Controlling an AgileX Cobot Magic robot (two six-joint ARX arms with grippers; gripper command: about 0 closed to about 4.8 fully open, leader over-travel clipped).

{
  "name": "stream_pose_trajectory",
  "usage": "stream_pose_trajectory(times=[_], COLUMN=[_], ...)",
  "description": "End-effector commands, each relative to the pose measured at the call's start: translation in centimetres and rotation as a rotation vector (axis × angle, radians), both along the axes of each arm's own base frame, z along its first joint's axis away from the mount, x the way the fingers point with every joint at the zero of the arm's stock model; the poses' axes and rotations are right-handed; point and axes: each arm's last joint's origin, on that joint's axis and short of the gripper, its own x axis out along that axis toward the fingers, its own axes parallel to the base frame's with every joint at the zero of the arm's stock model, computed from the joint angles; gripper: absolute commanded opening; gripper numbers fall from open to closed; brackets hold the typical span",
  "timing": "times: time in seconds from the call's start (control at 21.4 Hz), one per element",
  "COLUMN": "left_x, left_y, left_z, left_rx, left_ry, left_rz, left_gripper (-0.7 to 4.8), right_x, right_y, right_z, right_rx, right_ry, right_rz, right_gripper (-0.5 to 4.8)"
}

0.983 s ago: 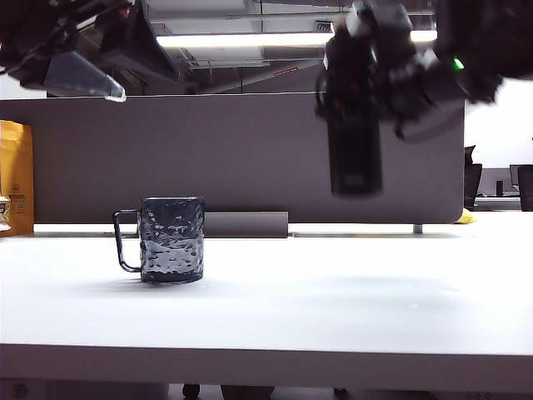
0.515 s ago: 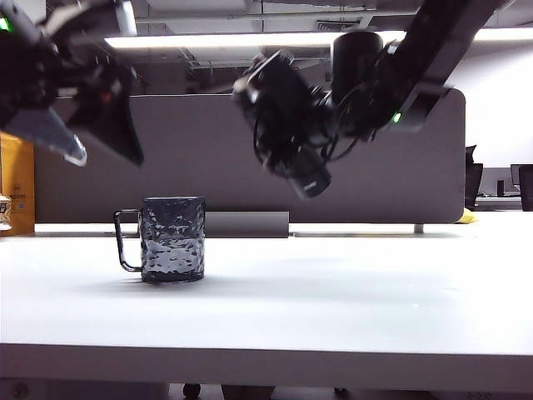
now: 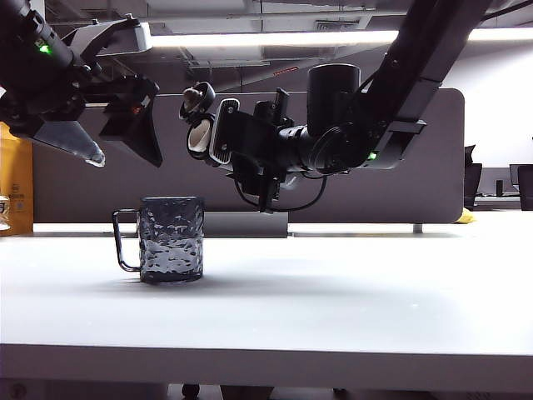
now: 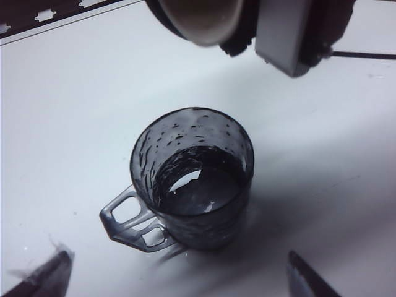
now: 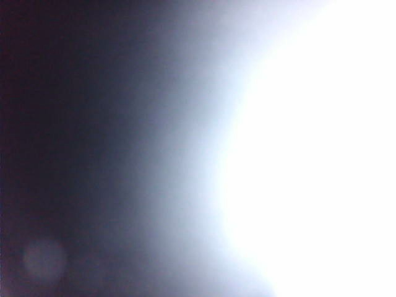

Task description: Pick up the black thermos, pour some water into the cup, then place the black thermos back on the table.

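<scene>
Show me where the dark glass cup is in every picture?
Exterior view: the cup stands left of centre on the table, handle pointing left.
Left wrist view: the cup sits mid-picture, water inside.
Right wrist view: not visible, only blur.
Shared landmark: the thermos mouth above the cup.

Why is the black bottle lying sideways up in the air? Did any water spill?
The right claw holds the black thermos tipped sideways on purpose, its open mouth above the cup. No puddle shows on the table. The left claw hangs open above the cup. The right wrist view is just a blur.
</scene>
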Motion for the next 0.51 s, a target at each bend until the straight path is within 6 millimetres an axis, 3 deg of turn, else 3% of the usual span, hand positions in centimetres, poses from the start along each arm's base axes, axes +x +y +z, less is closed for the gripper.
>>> stream_pose_trajectory(times=[0.05,0.14,0.28,0.51], left_x=[-0.02,-0.06,-0.05,-0.06], left_y=[0.01,0.04,0.12,0.16], left_z=[0.13,0.04,0.02,-0.02], left_rx=[-0.003,0.003,0.044,0.055], left_ry=[-0.002,0.007,-0.006,-0.006], left_rz=[0.004,0.004,0.010,0.020], left_gripper=[4.79,4.79,4.79,4.79], right_x=[0.53,0.97,0.77,0.61], right_y=[0.65,0.93,1.33,1.49], right_z=[2.36,3.18,3.02,3.14], right_rx=[-0.003,-0.010,-0.152,-0.224], right_ry=[-0.162,-0.216,-0.355,-0.464], right_rz=[0.023,0.024,0.030,0.033], right_gripper=[0.89,0.89,0.89,0.89])
